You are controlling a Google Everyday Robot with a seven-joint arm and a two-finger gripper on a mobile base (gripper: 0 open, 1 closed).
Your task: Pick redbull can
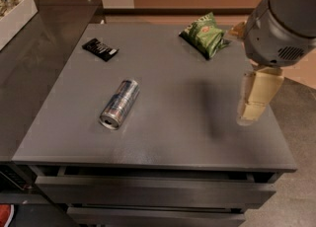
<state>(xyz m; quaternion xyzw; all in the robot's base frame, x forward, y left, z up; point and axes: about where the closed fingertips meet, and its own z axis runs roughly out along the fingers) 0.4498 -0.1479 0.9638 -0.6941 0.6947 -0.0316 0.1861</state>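
Grey table (182,132) surface carries three items. The redbull can (119,103) lies on its side in the left-centre of the table, its long axis running near-left to far-right, with the shiny end facing the near edge. It is well apart from the other items and nothing touches it. A small black packet (100,49) lies flat at the far left; a green snack bag (205,34) sits at the far right.

The gripper (247,115) hangs over the right side of the table, below the grey arm housing (281,23), well apart from the can and nearer the snack bag. It holds nothing. It stands fully open.

Assessment: the reach toward the can has not closed; the task is at an early stage.

Risks noted:
- The can is round and on its side. A touch off its centreline would likely set it rolling toward the left or near edge.
- A grasp taken along its length instead of across its body would probably slip on the smooth metal.
- A low sweep leftward from the present position could brush the snack bag.
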